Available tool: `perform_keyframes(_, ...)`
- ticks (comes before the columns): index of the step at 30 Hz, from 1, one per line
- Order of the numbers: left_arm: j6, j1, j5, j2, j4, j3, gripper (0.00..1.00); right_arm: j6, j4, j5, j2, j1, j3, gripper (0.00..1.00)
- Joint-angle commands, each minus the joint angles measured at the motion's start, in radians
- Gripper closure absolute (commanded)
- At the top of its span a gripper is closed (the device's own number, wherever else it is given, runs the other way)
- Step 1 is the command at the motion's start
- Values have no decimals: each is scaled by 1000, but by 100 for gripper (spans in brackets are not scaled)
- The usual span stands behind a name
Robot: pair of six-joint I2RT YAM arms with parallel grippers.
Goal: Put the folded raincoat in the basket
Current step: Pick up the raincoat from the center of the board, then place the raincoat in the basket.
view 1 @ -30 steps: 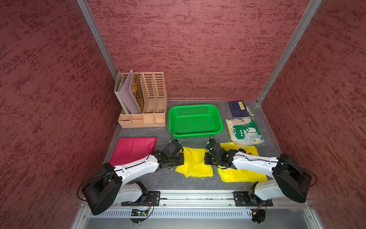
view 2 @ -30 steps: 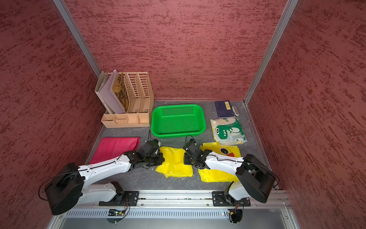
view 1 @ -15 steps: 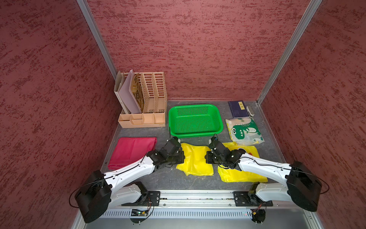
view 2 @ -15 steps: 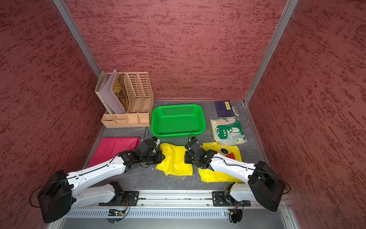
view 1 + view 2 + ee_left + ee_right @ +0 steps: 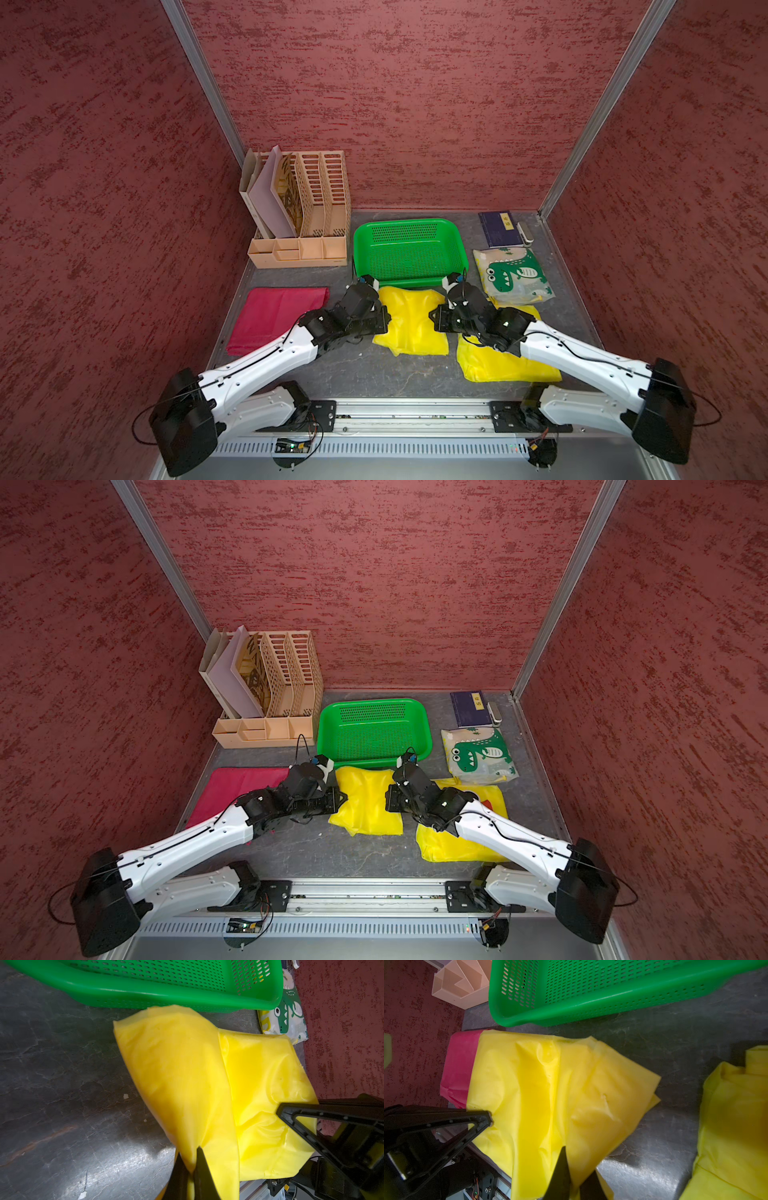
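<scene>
Both grippers clamped on folded raincoat [image 5: 409, 322], short of basket [image 5: 407, 232].
Top views: raincoat lower centre, between left gripper [image 5: 385, 322] and right gripper [image 5: 433, 322], each pinching a side edge; basket just above it in frame. Left wrist: jaws closed on a yellow fold, basket rim beyond. Right wrist: jaws closed on the opposite edge, basket beyond.

Plenty tucked out of sight here, folks.
From above, the left arm [image 5: 266, 361] and right arm [image 5: 582, 361] overlap the raincoat [image 5: 411, 320] at its sides, so the pinch points are buried. The right one also hides part of the yellow sheet [image 5: 490, 368], the left a corner of the red cloth [image 5: 274, 316]. Book [image 5: 496, 232] label: too small to read. Wrist views crop the basket [image 5: 124, 993], and the left gripper [image 5: 190, 1159] and right gripper [image 5: 577, 1169] run off the frame.
</scene>
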Motion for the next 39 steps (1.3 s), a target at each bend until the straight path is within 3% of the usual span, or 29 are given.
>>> perform_keyframes(1,26,-5,-26,0,-1,71,100,-31,-55,15,-4,13,62,100)
perform_keyframes(20,99,53,-22,105,-63,329,100,-153,-211,51,93,-31,363,100)
perform_keyframes(32,165,180,105,253,-1,438,100,-253,-174,-88,260,-198,518,100)
perform_keyframes(39,201,287,207,406,46,536,100,-301,-127,-206,418,-315,610,100)
